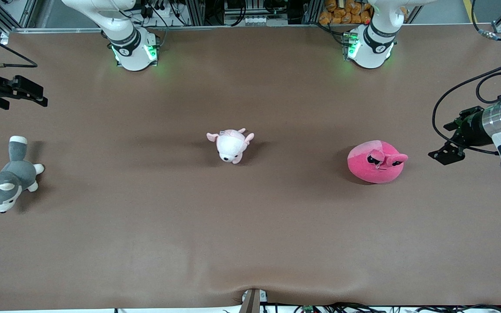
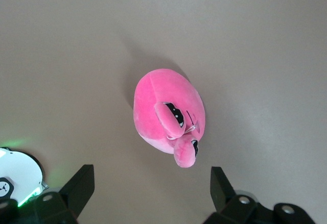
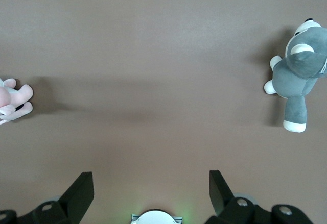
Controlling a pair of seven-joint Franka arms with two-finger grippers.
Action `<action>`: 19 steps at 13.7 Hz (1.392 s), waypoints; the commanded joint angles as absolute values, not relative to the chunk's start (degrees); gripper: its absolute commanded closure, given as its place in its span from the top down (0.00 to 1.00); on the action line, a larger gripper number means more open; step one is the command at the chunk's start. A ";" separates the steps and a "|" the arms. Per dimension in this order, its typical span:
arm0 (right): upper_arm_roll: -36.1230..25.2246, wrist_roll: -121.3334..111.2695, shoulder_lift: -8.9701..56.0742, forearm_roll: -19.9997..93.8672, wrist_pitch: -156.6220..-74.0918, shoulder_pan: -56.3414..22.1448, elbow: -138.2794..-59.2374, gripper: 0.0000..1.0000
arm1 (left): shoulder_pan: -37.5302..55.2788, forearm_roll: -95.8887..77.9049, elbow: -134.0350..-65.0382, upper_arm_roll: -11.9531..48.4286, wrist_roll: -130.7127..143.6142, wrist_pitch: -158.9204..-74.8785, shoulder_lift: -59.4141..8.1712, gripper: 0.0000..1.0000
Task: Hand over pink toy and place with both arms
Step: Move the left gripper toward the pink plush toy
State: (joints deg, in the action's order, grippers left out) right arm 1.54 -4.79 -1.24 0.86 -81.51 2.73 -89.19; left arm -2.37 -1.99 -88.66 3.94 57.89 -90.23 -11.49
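Note:
The pink toy [image 1: 374,163] is a round hot-pink plush with two eye bumps. It lies on the brown table toward the left arm's end. My left gripper [image 1: 447,140] hangs open and empty in the air beside it, near the table's end. In the left wrist view the pink toy [image 2: 166,109] lies on the table ahead of the open left gripper [image 2: 152,188], apart from both fingers. My right gripper [image 1: 36,93] waits open and empty in the air at the right arm's end of the table. It also shows in the right wrist view [image 3: 152,188].
A small pale pink-and-white plush [image 1: 231,145] lies mid-table and shows at the edge of the right wrist view [image 3: 13,101]. A grey-and-white husky plush [image 1: 7,182] lies at the right arm's end, also in the right wrist view [image 3: 301,76]. Both arm bases [image 1: 135,50] stand along the table's robot-side edge.

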 commanded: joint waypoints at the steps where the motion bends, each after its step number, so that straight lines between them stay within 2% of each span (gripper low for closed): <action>1: 1.32 -4.75 -1.32 1.23 -81.65 2.46 -89.12 1.00 | -2.63 -0.44 -87.44 4.04 59.32 -89.20 -12.39 1.00; 5: 1.32 -4.83 -1.41 1.23 -81.47 2.81 -89.12 1.00 | -2.55 -0.88 -91.74 4.22 68.27 -92.28 -10.11 1.00; 11: 1.32 -4.75 -1.41 1.23 -81.56 2.46 -89.12 1.00 | -2.64 -1.05 -105.02 4.92 79.08 -103.35 -5.36 1.00; 19: 1.32 -4.75 -1.41 1.23 -81.56 2.55 -89.03 1.00 | -2.99 -1.84 -111.88 6.06 86.75 -111.70 -5.97 1.00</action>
State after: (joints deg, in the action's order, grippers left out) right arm 1.51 -4.79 -1.24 0.86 -81.51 2.73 -89.19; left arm -2.47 -1.49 -109.26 5.63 85.56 -109.82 -7.55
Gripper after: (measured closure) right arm 0.000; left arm 0.000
